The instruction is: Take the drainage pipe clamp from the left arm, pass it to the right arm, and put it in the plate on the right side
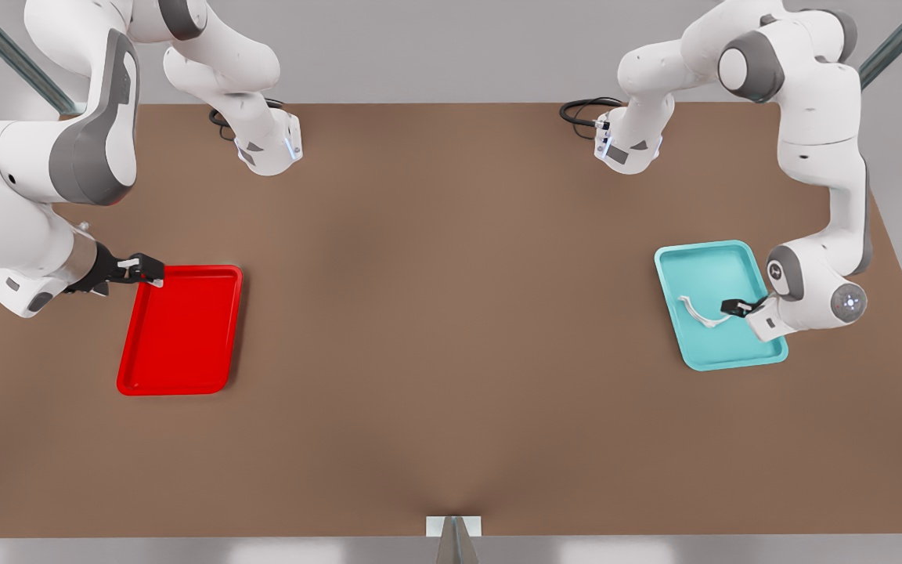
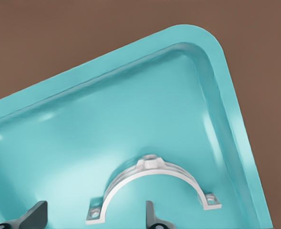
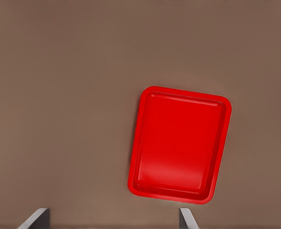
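Straddling one side of the clamp [image 2: 152,183], the left gripper [image 2: 95,217] hangs with fingers spread, grasping nothing. This white half-ring lies flat in the teal tray [image 1: 701,266]. Farther off, the right gripper [image 1: 146,270] waits, released, beside the red plate [image 1: 185,329].

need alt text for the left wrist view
A small white half-ring pipe clamp lies inside a teal tray on a brown table. The left end effector hovers open just short of the clamp.
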Available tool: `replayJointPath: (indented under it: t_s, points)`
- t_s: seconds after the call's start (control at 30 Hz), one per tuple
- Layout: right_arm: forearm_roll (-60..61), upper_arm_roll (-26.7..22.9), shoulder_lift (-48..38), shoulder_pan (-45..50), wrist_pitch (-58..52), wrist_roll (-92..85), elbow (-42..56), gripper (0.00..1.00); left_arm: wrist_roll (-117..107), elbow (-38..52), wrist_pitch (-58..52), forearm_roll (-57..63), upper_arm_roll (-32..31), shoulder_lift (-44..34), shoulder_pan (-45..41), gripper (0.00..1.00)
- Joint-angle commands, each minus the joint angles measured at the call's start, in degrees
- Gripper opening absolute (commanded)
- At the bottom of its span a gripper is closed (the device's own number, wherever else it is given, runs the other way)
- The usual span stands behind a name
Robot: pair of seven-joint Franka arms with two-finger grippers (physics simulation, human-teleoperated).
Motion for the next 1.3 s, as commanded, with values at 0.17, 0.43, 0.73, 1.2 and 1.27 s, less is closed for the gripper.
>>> replayJointPath:
  t_s: [0.17,0.43,0.73,1.2,1.27]
  points:
    - [-0.19,-0.01,-0.07,0.0,-0.02,-1.48,0.01,1.0,61.09,-6.2,14.53,0.0,0.5,0.28,0.07,1.0]
    - [-0.28,-0.01,-0.07,0.0,-0.02,-1.3,0.01,1.0,57.05,-7.6,13.57,-0.52,0.94,0.45,-0.11,0.47]
    - [-0.28,-0.01,-0.07,0.0,-0.02,-1.48,-0.16,1.0,56.96,-7.52,12.07,-0.52,0.94,-0.43,-0.2,0.45]
    - [-0.37,-0.09,-0.07,-0.08,-0.02,-1.66,-0.43,1.0,55.21,-7.43,12.16,-0.52,0.94,0.28,-0.28,0.33]
    - [-0.37,-0.09,-0.07,0.0,-0.02,-1.66,-0.43,1.0,54.5,-7.43,11.98,-0.52,0.94,0.36,-0.37,0.25]
